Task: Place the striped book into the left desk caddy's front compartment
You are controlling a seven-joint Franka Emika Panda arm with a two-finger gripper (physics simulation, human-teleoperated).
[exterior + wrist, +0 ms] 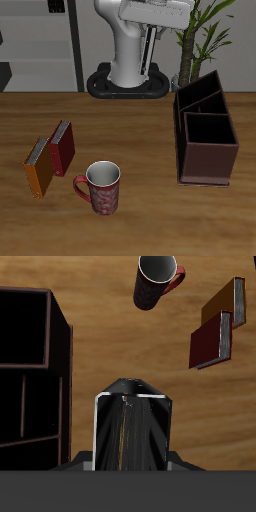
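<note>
The striped book hangs high above the table, a dark grey cover with fine stripes and a pale edge. My gripper is shut on it, and the book hides the fingertips. In the wrist view the left desk caddy lies below and to one side of the book. The exterior view shows this dark maroon left desk caddy standing on the table. Its back compartment, with the taller slanted walls, is the section farther back, and it stands open-topped with nothing showing inside. The gripper itself can be made out in the exterior view.
A red patterned mug stands near the table's front edge. A red book and an orange book stand side by side beyond the mug, far from the caddy. A potted plant rises behind the caddy, next to the robot base.
</note>
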